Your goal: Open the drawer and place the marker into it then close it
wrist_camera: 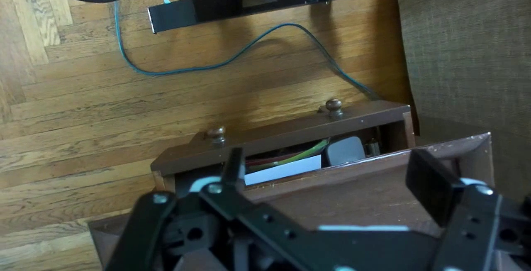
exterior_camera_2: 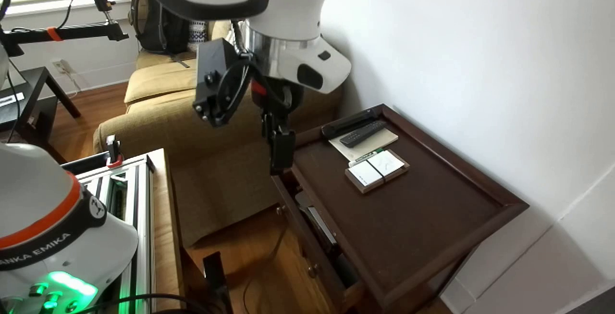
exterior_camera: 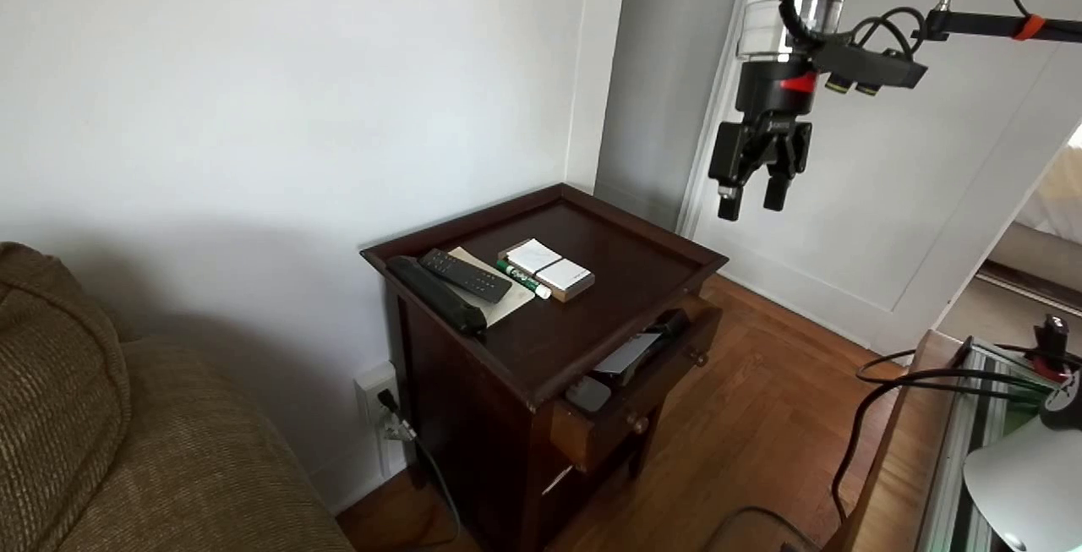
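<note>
"Hanging high, the tool has its fingers parted, with a wide gap between them."

"Which view adds something?"

"The wrist view alone shows a yellow-green strip inside the drawer, which juts past the front edge of the table."

"Any open room?"

"Dark tabletop stretches wide on one side of the white notepad; a raised rim runs along the wall."

"And the marker?"

"On the notepad's other side, just beside it in both exterior views, lower than the tool and well apart."
</note>
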Robot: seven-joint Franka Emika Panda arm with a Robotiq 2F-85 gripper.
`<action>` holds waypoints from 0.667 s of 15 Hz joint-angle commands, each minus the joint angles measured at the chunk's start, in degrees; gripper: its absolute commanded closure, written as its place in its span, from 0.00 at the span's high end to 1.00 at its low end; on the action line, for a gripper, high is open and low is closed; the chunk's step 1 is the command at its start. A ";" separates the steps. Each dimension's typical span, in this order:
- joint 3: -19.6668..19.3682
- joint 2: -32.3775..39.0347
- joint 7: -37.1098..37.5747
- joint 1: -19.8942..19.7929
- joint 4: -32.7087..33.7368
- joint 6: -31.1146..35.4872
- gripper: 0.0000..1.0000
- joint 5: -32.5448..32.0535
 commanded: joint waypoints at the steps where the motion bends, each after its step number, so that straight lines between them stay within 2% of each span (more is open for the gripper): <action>1: -0.22 8.78 2.16 -0.49 -1.17 12.06 1.00 5.13; 2: -0.24 10.62 2.28 -0.58 -1.97 16.10 1.00 5.93; 4: -0.46 14.86 0.93 0.03 -2.19 22.78 1.00 11.71; 6: 0.25 18.87 -1.34 0.39 -2.16 28.42 1.00 20.37; 10: 3.72 25.08 -7.22 -0.17 0.43 30.84 1.00 37.77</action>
